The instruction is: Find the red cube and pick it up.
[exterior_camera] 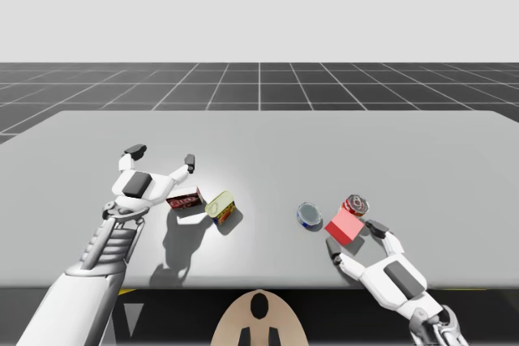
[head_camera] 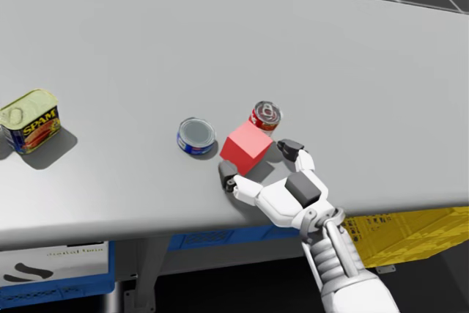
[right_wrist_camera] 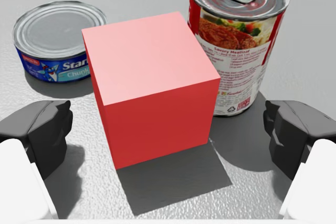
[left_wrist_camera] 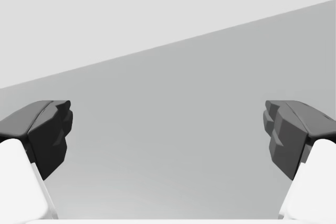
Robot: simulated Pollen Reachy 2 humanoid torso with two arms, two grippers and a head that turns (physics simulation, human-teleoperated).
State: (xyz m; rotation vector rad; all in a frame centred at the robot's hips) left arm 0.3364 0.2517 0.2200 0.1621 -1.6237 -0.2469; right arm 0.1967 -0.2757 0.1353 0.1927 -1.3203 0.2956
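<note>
The red cube (exterior_camera: pixel 345 226) (head_camera: pixel 247 147) (right_wrist_camera: pixel 152 93) rests on the grey table (exterior_camera: pixel 268 143), near its front edge on the right. My right gripper (exterior_camera: pixel 355 237) (head_camera: pixel 258 160) (right_wrist_camera: pixel 168 135) is open around it from the near side. One finger stands on each side of the cube, and in the right wrist view there is a gap at both. My left gripper (exterior_camera: pixel 162 157) (left_wrist_camera: pixel 168 135) is open above the left part of the table, with bare tabletop ahead of its fingers.
A red-labelled upright can (exterior_camera: pixel 356 204) (head_camera: pixel 265 116) (right_wrist_camera: pixel 239 40) stands just behind the cube. Beside it sits a flat blue can (exterior_camera: pixel 309 215) (head_camera: pixel 196 136) (right_wrist_camera: pixel 58 40). A yellow tin (exterior_camera: pixel 220 206) (head_camera: pixel 29 121) and a small red box (exterior_camera: pixel 186 198) lie near my left arm.
</note>
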